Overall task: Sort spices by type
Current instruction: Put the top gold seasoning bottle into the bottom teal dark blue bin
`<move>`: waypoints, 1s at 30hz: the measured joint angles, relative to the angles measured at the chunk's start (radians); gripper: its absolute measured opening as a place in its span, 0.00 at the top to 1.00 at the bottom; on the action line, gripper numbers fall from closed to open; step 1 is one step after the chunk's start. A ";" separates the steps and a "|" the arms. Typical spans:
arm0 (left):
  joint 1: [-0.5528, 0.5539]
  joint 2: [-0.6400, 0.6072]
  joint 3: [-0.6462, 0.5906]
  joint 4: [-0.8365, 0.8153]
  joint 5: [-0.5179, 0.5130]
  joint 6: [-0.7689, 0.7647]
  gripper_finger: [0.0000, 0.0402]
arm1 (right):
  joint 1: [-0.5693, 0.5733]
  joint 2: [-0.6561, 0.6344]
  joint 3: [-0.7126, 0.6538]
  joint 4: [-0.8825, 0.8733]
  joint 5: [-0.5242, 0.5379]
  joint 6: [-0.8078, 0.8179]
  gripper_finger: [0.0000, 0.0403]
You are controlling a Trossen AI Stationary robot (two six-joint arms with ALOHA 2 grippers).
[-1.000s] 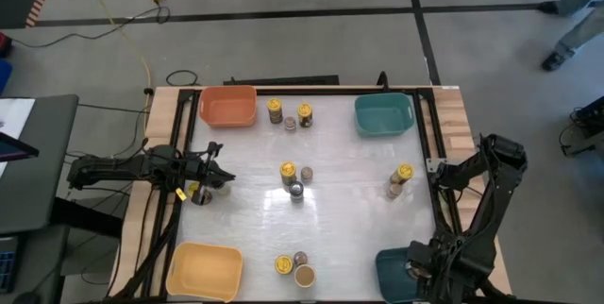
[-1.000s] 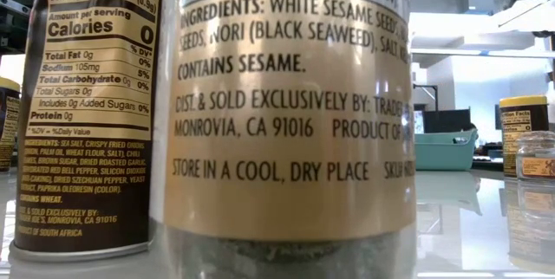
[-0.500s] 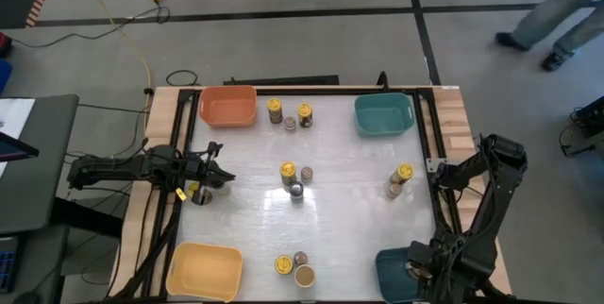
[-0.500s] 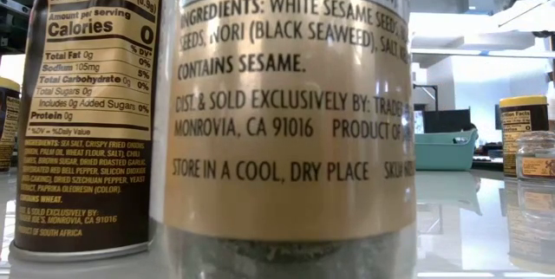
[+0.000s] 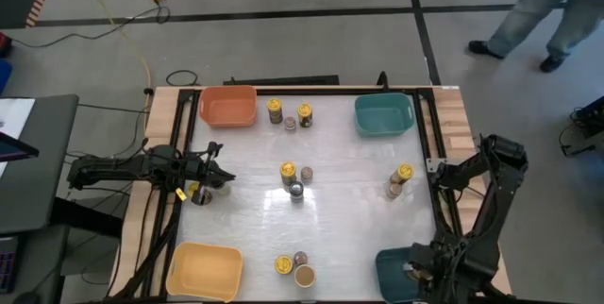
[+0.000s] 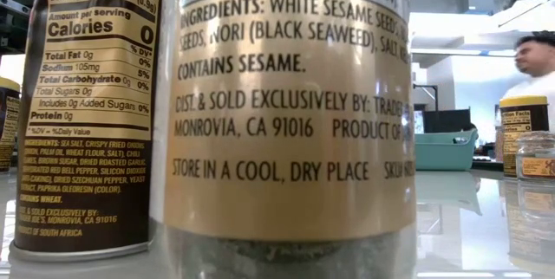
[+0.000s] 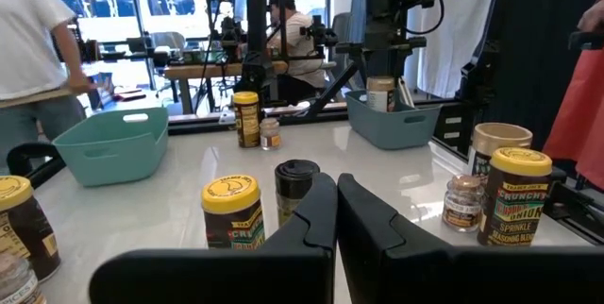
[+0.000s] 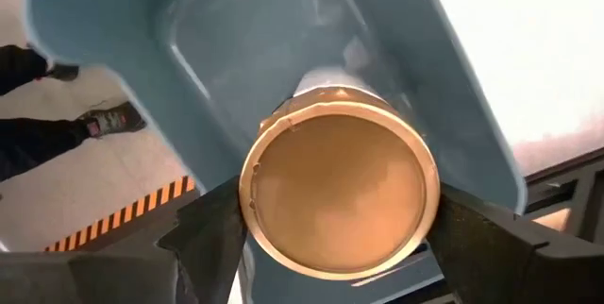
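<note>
Left gripper (image 7: 336, 211) has its dark fingers pressed together, hovering just behind a yellow-lidded dark spice jar (image 7: 232, 211) and a black-lidded jar (image 7: 295, 189). Teal plastic bin (image 7: 111, 143) off to one side.

The surface (image 5: 349, 200) is glossy white, mirroring jars, with bare wood (image 5: 455, 106) along its edges. The bins, such as the orange bin (image 5: 227, 106) at upper left, look like smooth matt plastic. The nearest jar (image 6: 286, 114) bears a shiny gold label, perhaps paper.

Robotics lab: equipment rigs (image 7: 392, 2), taped concrete floor (image 5: 311, 11).
</note>
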 joint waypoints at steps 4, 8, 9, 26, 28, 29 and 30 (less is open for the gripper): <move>0.000 0.000 0.000 0.000 0.000 0.000 1.00 | 0.015 0.000 0.000 0.001 0.016 0.001 0.19; 0.000 0.000 0.000 0.000 0.000 0.000 1.00 | 0.015 0.000 0.000 -0.022 0.016 0.001 0.19; 0.000 0.000 0.000 0.000 0.000 0.000 1.00 | 0.014 0.000 0.000 -0.029 0.017 0.001 0.19; 0.000 0.000 0.000 0.000 0.000 0.000 1.00 | 0.013 0.000 0.000 -0.072 0.043 0.001 0.13; 0.000 0.000 0.000 0.000 0.000 0.000 1.00 | 0.013 0.000 0.000 -0.075 0.043 0.001 0.08; 0.000 0.000 0.000 0.000 0.000 0.000 1.00 | 0.013 0.000 0.000 -0.075 0.043 0.001 0.06; 0.000 0.000 0.000 0.000 0.000 0.000 1.00 | 0.013 0.000 0.000 -0.075 0.043 0.002 0.04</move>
